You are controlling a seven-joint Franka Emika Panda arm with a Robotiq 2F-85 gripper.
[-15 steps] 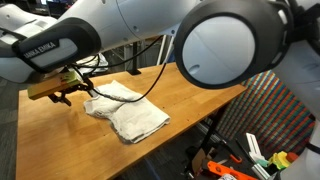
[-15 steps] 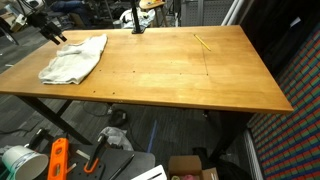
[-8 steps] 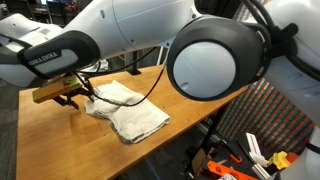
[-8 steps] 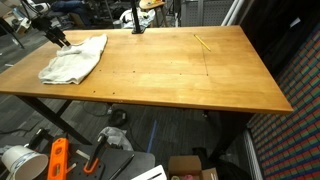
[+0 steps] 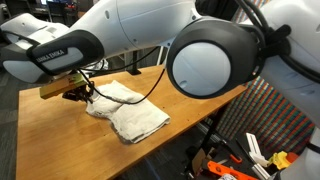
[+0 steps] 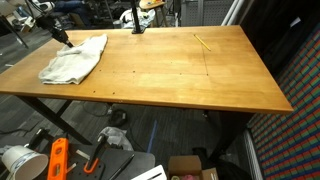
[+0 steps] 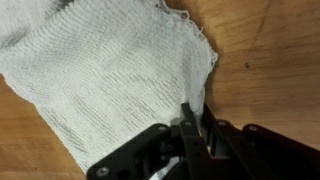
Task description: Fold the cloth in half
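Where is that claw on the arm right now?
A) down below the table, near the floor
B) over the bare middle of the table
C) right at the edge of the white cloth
C: in the wrist view the gripper is closing on the border of the cloth, which lies near one end of the table.

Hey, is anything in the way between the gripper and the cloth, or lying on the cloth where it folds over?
Nothing visible does. In the wrist view the gripper is right at the edge of the cloth, and in both exterior views nothing lies on it.
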